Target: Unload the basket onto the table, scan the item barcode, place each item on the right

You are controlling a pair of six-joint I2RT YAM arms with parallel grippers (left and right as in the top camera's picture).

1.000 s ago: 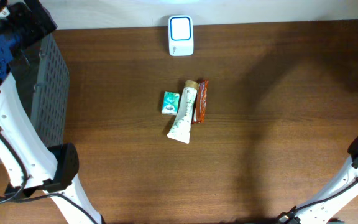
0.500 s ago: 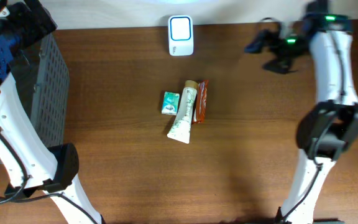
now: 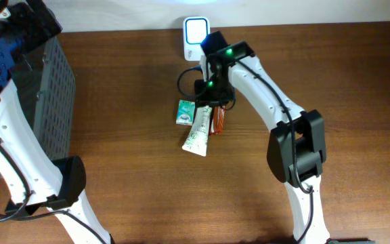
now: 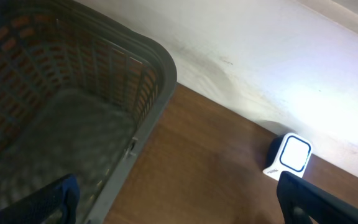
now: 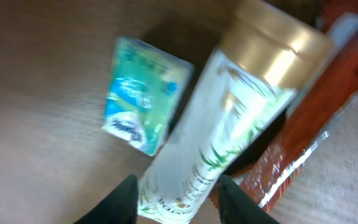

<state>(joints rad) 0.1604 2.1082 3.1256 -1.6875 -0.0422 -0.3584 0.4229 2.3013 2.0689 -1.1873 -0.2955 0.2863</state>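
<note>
The right gripper (image 5: 179,196) straddles the tube (image 5: 229,124); whether it grips cannot be told. The left gripper (image 4: 179,199) gapes wide, well apart from the tube.

On the brown wooden table (image 3: 114,176) three items lie close together near the middle: a small green box (image 3: 185,112), a white tube (image 3: 198,132) just right of it, and a red-brown packet (image 3: 219,120) against the tube's other side. The right arm (image 3: 269,95) reaches in from the lower right, and the right gripper (image 3: 207,100) hangs over the upper end of the tube — its jaws cannot be made out from above. Behind it, at the far edge, stands a white scanner (image 3: 193,34). A grey basket (image 3: 54,95) stands at the left, beside the white left arm (image 3: 5,135).
</note>
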